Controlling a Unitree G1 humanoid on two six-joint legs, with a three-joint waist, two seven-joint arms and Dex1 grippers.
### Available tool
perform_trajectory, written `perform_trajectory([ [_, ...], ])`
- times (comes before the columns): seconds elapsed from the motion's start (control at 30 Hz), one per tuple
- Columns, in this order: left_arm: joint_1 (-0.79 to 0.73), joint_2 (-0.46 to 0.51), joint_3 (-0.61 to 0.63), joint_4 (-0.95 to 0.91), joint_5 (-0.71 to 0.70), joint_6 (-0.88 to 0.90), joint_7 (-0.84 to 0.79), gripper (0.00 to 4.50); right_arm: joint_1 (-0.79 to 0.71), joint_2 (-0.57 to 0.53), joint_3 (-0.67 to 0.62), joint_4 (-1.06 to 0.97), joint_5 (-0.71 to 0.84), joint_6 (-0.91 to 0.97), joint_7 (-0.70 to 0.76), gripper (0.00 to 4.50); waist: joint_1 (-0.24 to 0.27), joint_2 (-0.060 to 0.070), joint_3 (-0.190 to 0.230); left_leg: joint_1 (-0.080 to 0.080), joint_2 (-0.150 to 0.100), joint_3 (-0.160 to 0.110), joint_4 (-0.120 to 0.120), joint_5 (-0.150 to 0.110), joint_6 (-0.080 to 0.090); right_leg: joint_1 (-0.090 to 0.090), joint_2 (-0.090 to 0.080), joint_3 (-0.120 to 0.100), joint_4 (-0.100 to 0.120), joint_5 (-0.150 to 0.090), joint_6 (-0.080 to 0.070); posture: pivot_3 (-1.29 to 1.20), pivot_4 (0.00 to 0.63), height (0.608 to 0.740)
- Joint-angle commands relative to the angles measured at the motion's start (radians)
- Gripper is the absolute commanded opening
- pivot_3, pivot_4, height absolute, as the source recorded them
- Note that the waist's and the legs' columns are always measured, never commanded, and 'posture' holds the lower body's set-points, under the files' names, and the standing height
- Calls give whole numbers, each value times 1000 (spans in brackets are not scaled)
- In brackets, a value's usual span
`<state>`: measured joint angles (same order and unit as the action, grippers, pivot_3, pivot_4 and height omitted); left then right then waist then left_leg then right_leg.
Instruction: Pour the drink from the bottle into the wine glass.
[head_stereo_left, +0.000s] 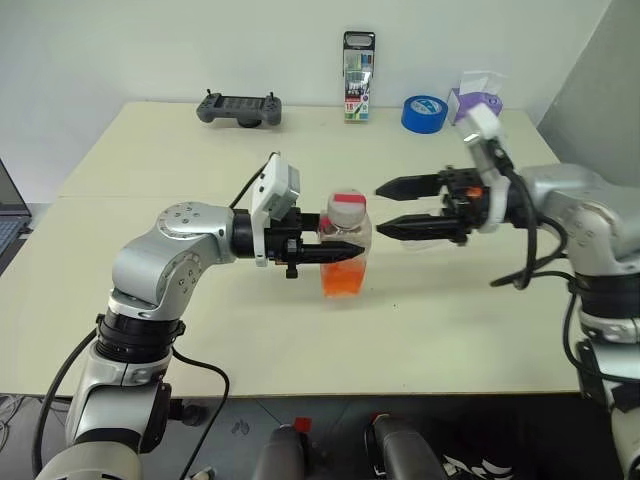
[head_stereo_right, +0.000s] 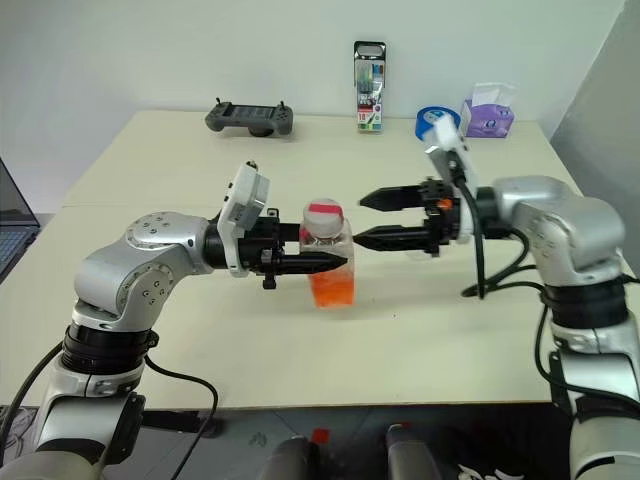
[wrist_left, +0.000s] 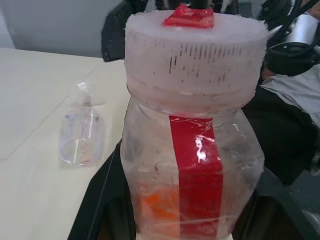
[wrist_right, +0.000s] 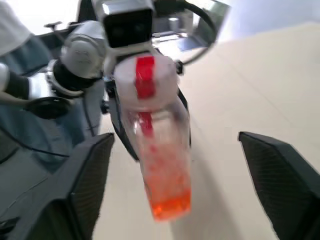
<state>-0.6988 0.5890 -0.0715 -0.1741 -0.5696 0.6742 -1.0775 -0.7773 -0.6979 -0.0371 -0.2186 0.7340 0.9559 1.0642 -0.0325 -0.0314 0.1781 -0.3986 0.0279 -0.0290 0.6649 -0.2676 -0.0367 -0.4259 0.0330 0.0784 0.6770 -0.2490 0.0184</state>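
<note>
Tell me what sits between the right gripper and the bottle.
Nothing: in the right eye view only bare table shows in the short gap between the open right gripper and the capped bottle held by the left gripper.

I see a clear glossy plastic bottle (head_stereo_left: 346, 250), ribbed matt pinkish cap (wrist_left: 196, 55), shiny red label strip (wrist_left: 197, 165), smooth matt cream table (head_stereo_left: 150, 160), matt black gripper fingers (wrist_right: 280, 185).

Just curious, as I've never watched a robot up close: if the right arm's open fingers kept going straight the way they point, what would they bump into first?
Most likely the bottle, near its pinkish-white cap. The right gripper points at it, and the left gripper holds it there. Depth is hard to judge.
</note>
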Motion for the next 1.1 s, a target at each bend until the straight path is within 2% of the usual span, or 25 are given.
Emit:
perform_trajectory([
  [0.03, -10, -36, 14, 19, 20, -60, 36, 1804, 74, 33, -113, -211, 79, 76, -197, 4479, -1, 0, 0, 0, 0, 0, 0, 0, 0, 0, 0, 0, 0, 0, 0, 0, 150, 740],
  [0.17, -19, -84, -9, 55, 49, -98, 55, 1804, 118, 197, -115, -386, 11, 80, -529, 4479, -6, 1, 0, 2, 0, 1, 0, 0, 0, 0, 1, 2, 3, -3, 5, 0, 150, 740],
  [0.3, -30, -117, -31, 97, 79, -129, 55, 1804, 104, 323, -58, -443, -54, 67, -720, 4479, -5, 1, 0, 2, 0, 0, 0, 0, 0, 0, 3, 0, 3, -3, 5, 0, 150, 740],
  [0.47, -53, -130, -38, 129, 85, -138, 38, 1804, 112, 349, -34, -456, -50, 71, -769, 4479, -2, 1, 1, 0, 0, 0, 0, 0, 0, -1, 1, 1, 2, -3, 5, 0, 150, 740],
  [0.63, -75, -131, -36, 158, 93, -146, 26, 1804, 124, 358, -9, -448, -3, 74, -752, 4479, -1, 1, 1, 0, -1, 0, 0, 0, 0, 0, 0, 1, 2, -3, 5, 0, 150, 740],
  [0.87, -58, -127, -35, 145, 99, -147, 27, 1804, 116, 373, 17, -409, -20, 42, -764, 4479, -2, 1, 1, 0, -1, -1, 0, 0, 0, 0, 1, -1, 2, -3, 5, 0, 150, 740],
  [0.97, -54, -125, -31, 145, 99, -147, 29, 1804, 109, 378, 27, -390, -30, 29, -760, 3918, -2, 1, 1, 0, -1, -1, 0, 0, 0, 0, 1, -1, 2, -3, 5, 0, 150, 740],
  [1.1, -52, -124, -29, 141, 99, -146, 32, 1804, 108, 383, 26, -380, -21, 13, -747, 2550, -2, 1, 1, 0, -1, -1, 0, 0, 0, 0, 1, -1, 2, -3, 5, 0, 150, 740],
])
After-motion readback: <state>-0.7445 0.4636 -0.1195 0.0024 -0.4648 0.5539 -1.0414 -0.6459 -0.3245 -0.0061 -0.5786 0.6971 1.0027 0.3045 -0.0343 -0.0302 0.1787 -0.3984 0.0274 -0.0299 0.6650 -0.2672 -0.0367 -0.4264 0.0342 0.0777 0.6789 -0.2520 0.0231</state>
